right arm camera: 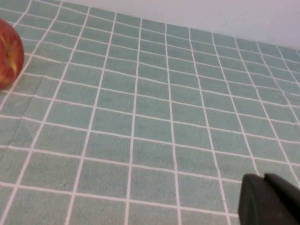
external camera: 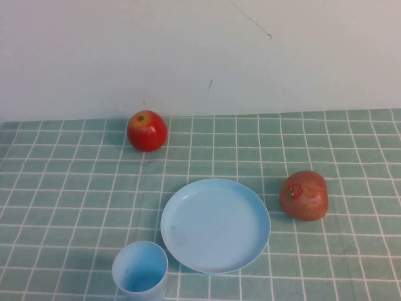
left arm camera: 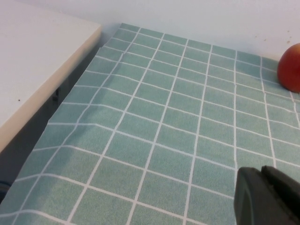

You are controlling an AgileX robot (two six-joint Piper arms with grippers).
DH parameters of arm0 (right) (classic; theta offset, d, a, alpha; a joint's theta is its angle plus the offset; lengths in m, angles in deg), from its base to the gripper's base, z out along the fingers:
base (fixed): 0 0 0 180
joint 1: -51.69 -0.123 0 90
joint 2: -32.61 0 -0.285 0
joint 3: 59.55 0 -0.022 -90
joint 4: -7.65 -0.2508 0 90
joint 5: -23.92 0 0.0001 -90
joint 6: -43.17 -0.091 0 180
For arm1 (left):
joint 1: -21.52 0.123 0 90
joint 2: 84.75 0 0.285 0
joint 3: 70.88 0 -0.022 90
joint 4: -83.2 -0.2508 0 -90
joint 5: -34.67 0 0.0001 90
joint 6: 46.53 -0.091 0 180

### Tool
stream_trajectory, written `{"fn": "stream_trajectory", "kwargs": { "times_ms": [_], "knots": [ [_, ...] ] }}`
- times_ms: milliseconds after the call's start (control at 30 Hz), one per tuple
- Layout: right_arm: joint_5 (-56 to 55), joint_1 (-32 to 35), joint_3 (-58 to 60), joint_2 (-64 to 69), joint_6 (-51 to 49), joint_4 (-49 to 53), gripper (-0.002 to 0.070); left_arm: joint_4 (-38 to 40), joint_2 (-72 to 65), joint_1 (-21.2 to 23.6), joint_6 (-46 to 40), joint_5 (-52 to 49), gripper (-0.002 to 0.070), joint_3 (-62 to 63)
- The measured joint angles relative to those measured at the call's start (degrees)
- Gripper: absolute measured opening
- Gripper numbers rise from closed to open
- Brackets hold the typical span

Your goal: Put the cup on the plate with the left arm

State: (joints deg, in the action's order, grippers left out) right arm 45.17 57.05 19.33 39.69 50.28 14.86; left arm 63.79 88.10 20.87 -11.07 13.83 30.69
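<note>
The light-blue cup (external camera: 140, 269) stands upright on the green checked cloth at the near edge, just left of the light-blue plate (external camera: 215, 224) and apart from it. The plate lies flat with nothing on it. Neither arm shows in the high view. In the left wrist view, my left gripper (left arm camera: 260, 169) hangs over bare cloth, its black fingers closed together and holding nothing. In the right wrist view, my right gripper (right arm camera: 264, 176) is likewise shut and empty over bare cloth. Cup and plate are out of both wrist views.
A red apple (external camera: 147, 130) sits at the back left, also in the left wrist view (left arm camera: 290, 68). A second reddish apple (external camera: 304, 195) lies right of the plate, also in the right wrist view (right arm camera: 9, 54). A white surface (left arm camera: 37, 56) borders the cloth's edge.
</note>
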Motion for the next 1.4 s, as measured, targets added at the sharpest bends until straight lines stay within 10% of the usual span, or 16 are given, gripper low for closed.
{"fn": "stream_trajectory", "kwargs": {
  "times_ms": [167,700,867,1067,1400],
  "knots": [
    [0.0,0.0,0.0,0.0,0.0,0.0,-0.0002,2.0,0.0,0.0,1.9,5.9,-0.0001,-0.2],
    [0.0,0.0,0.0,0.0,0.0,0.0,-0.0002,7.3,0.1,0.0,3.4,73.5,-0.0001,-0.3],
    [0.0,0.0,0.0,0.0,0.0,0.0,-0.0002,9.6,0.2,0.0,12.3,57.3,-0.0001,11.1],
    [0.0,0.0,0.0,0.0,0.0,0.0,-0.0002,-4.9,-3.8,0.0,23.5,15.5,-0.0001,32.9],
    [0.0,0.0,0.0,0.0,0.0,0.0,-0.0002,-3.2,-15.8,-5.6,1.8,-17.5,-0.0001,40.6]
  ]
}}
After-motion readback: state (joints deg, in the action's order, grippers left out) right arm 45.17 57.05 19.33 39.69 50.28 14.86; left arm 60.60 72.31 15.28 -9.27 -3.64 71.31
